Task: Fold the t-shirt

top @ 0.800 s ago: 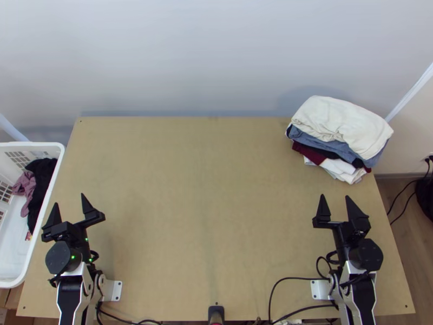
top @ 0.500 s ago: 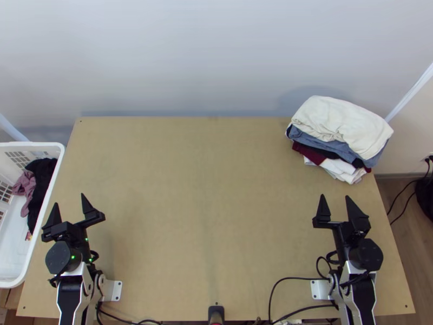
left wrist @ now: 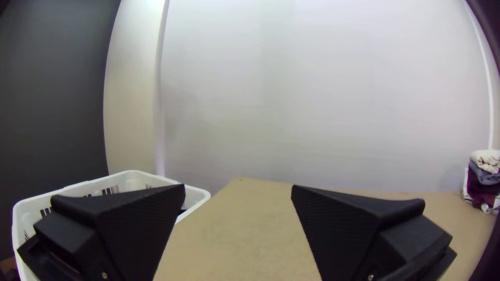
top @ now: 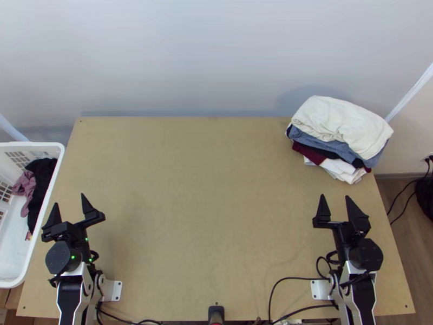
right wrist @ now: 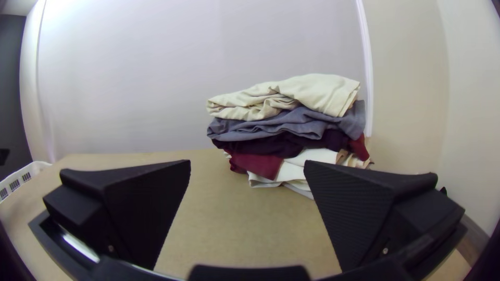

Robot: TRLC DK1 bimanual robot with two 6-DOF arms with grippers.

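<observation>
The left fingers [top: 53,218] and right fingers [top: 354,214] are both spread wide, gripping nothing. Beyond the right fingers, folded clothes [top: 341,122] lie stacked on the surface [top: 205,216]. Outward of the left fingers, a white basket [top: 38,145] holds bunched black cloth [top: 42,181] and mauve cloth [top: 24,185]. Which piece is the t-shirt, I cannot tell.

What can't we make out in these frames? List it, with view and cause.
- Basket, far left part: top view, cut by the picture's edge.
- Dark cloth, garment type: top view, bunched in the basket.
- Basket's inside: left wrist view, blocked by its wall and a finger of the left end effector.
- Stack of clothes, how the lower pieces are folded: right wrist view, covered by layers above.
- Same stack, one side: left wrist view, cut by the edge.
</observation>
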